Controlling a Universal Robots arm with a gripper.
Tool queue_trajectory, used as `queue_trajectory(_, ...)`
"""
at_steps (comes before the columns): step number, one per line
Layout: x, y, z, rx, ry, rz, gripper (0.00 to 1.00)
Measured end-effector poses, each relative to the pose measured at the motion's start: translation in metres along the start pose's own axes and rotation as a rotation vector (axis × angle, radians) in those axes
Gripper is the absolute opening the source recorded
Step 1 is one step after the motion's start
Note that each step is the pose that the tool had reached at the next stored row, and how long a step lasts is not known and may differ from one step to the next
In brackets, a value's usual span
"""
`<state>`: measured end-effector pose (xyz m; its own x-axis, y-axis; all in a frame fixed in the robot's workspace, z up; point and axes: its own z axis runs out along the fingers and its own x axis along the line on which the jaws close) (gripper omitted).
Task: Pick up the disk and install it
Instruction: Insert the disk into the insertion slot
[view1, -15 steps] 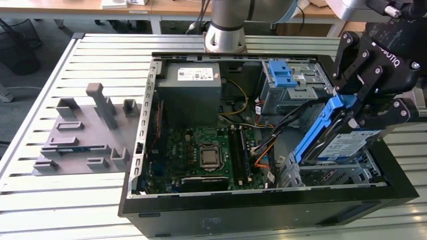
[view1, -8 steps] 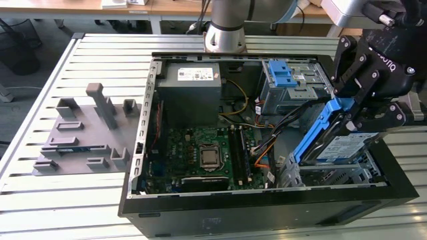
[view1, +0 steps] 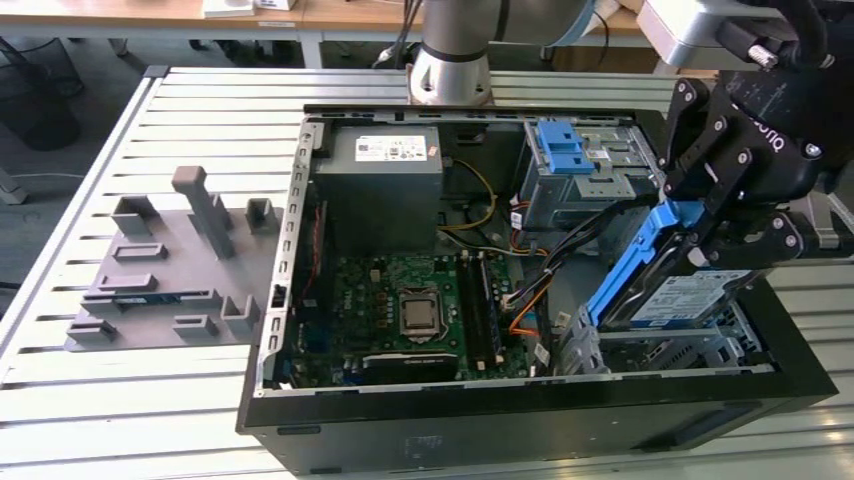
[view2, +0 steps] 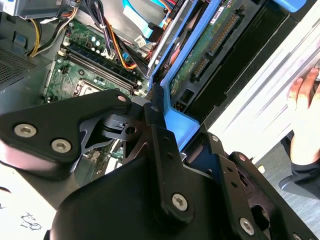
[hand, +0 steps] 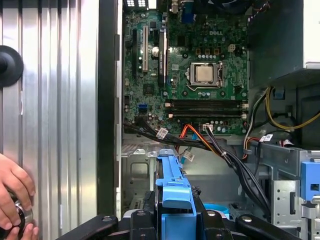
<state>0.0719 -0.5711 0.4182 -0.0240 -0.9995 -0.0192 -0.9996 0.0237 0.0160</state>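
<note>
In the exterior view the disk (view1: 678, 297), a silver drive with a white-and-blue label and a blue carrier frame, stands steeply tilted over the metal drive bay (view1: 627, 352) at the right of the open computer case. Its lower end is down at the bay. My black gripper (view1: 721, 235) is shut on the disk's upper end. In the second wrist view the blue frame (view2: 176, 119) sits between the black fingers (view2: 159, 131), with the disk's green circuit-board side (view2: 210, 47) beyond. The first wrist view has the blue frame (hand: 172, 187) pointing out from the gripper (hand: 172, 222) toward the bay.
The case holds a green motherboard (view1: 400, 300), a grey power supply (view1: 380, 170), loose cables (view1: 527, 300) and a metal cage with a blue latch (view1: 574, 150). A grey fixture (view1: 174, 260) lies on the slatted table. A person's hand (view2: 306, 112) rests beside the case.
</note>
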Motion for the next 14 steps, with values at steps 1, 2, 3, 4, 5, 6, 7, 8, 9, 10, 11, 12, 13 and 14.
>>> queue_trajectory(1,0.0000,0.0000,0.0006,0.0000,0.0000,0.000,0.36)
queue_trajectory(2,0.0000,-0.0001,0.0012,0.0000,0.0000,0.000,0.36)
queue_trajectory(3,0.0000,-0.0001,0.0018,0.0000,0.0000,0.000,0.36)
queue_trajectory(4,0.0000,-0.0001,0.0024,0.0000,0.0000,0.000,0.36)
queue_trajectory(5,0.0001,-0.0002,0.0030,0.0000,-0.0001,0.000,0.36)
queue_trajectory(6,0.0001,-0.0002,0.0035,0.0000,0.0000,0.000,0.36)
queue_trajectory(7,0.0001,-0.0002,0.0041,0.0000,-0.0001,0.000,0.36)
queue_trajectory(8,0.0001,-0.0002,0.0047,0.0000,-0.0001,0.000,0.36)
queue_trajectory(9,0.0001,-0.0003,0.0052,0.0000,-0.0001,0.000,0.36)
queue_trajectory(10,0.0001,-0.0003,0.0057,0.0000,-0.0001,0.000,0.36)
queue_trajectory(11,0.0001,-0.0003,0.0062,0.0000,0.0000,0.000,0.36)
queue_trajectory(12,0.0001,-0.0003,0.0068,0.0000,0.0000,0.000,0.36)
queue_trajectory(13,0.0001,-0.0003,0.0074,0.0000,0.0000,0.000,0.36)
queue_trajectory(14,0.0001,-0.0004,0.0080,0.0000,-0.0001,0.000,0.36)
